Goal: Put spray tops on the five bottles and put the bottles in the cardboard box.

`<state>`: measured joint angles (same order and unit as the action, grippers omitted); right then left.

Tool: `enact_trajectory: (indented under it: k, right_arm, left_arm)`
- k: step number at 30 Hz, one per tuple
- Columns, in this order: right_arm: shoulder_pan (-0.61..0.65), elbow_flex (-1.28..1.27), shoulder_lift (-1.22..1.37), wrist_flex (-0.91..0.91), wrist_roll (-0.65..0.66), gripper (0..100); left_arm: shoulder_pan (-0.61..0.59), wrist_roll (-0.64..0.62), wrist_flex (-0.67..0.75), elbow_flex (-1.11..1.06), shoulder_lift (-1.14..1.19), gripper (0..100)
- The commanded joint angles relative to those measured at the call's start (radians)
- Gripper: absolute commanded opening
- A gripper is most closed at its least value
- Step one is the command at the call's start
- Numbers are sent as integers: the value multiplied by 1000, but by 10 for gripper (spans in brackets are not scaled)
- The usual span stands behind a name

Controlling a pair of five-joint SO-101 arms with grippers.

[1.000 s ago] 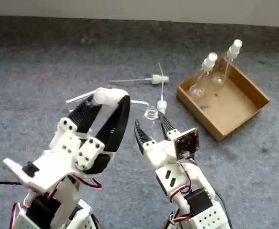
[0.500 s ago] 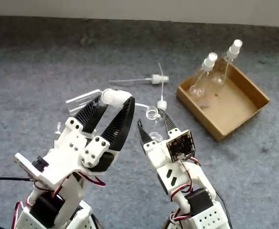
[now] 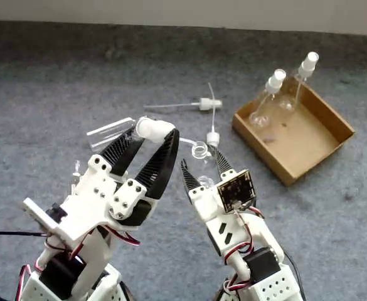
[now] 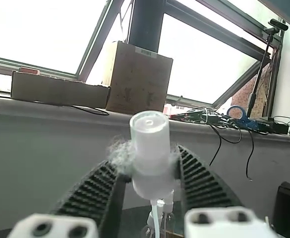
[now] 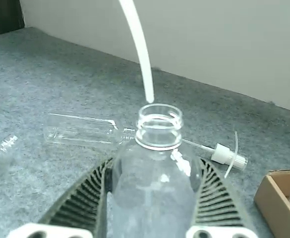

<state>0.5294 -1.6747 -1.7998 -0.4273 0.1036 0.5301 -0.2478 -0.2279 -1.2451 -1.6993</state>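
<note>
**Slick little bottles, bendy tubes**

The cardboard box (image 3: 308,147) is holding two capped bottles (image 3: 268,103). The right gripper (image 3: 200,160) is clamping an open bottle (image 5: 154,183) by its body. It's probably light and slippery. A fourth bottle (image 3: 111,132) is lying on the table (image 3: 58,81). The left gripper (image 3: 153,130) is pinching a spray top (image 4: 149,153) by its stiff cap, just above that neck. Two loose tops (image 3: 206,103) are lying nearby.

Cardboard box (image 3: 305,149) as marker | capped bottle (image 3: 266,100) and second capped bottle (image 3: 296,84) stand inside it, against its far-left wall | loose spray top (image 3: 212,135) lies just left of the box | another spray top (image 3: 202,104) lies farther left and behind | open bottle (image 3: 200,150) stands upright in the right gripper (image 3: 199,164), left of the box and nearer | held spray top (image 3: 152,128) sits in the left gripper (image 3: 150,135), further left, its tube above that bottle's mouth | bare bottle (image 3: 111,130) lies farthest left.
</note>
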Motion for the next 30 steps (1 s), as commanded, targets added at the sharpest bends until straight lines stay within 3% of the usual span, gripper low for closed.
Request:
enact_trajectory:
  k: [1,15,20,26,30]
  right_arm:
    - [-16,-122,4,1,11,108]
    - [-16,-122,2,2,11,108]
    - [48,-122,2,2,14,108]
    - [124,-122,4,-35,233,108]
    - [133,-122,4,-76,247,108]
  left_arm:
    - [15,0,-64,8,5,10]
    - [5,6,-69,-111,12,10]
    - [19,132,-64,-179,12,10]
    - [19,146,-63,-217,2,10]
    - [19,146,-64,-242,2,10]
